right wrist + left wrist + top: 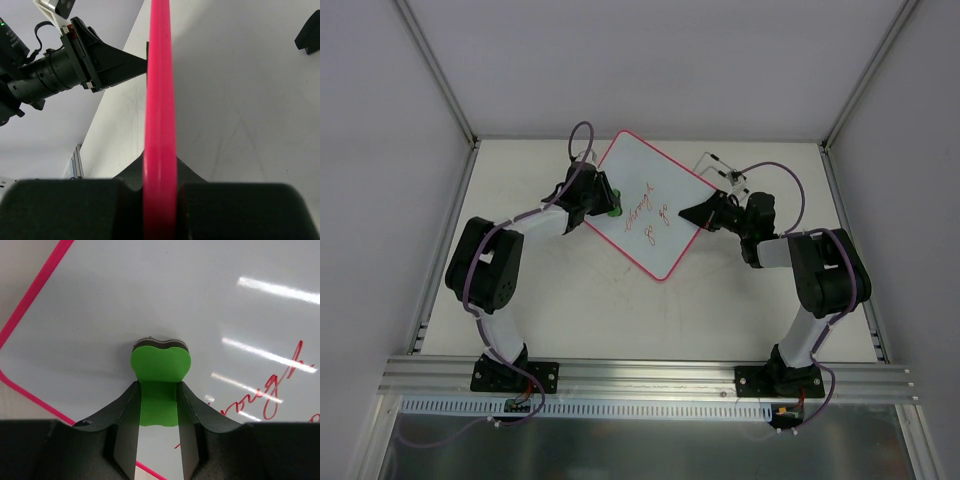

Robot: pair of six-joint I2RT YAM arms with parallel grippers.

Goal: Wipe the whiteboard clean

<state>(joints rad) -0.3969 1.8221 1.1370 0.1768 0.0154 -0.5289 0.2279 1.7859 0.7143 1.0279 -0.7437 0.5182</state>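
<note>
The whiteboard is white with a pink-red frame and red handwriting, and is held tilted above the table in the top view. My left gripper is shut on the green eraser, whose dark felt face presses the board left of the red writing. My right gripper is shut on the board's right edge; the pink frame runs edge-on between its fingers. One black thing shows over the table.
A small wire stand lies on the table behind the right gripper. White enclosure walls and metal posts bound the table on three sides. The left arm's wrist shows beyond the board's edge in the right wrist view.
</note>
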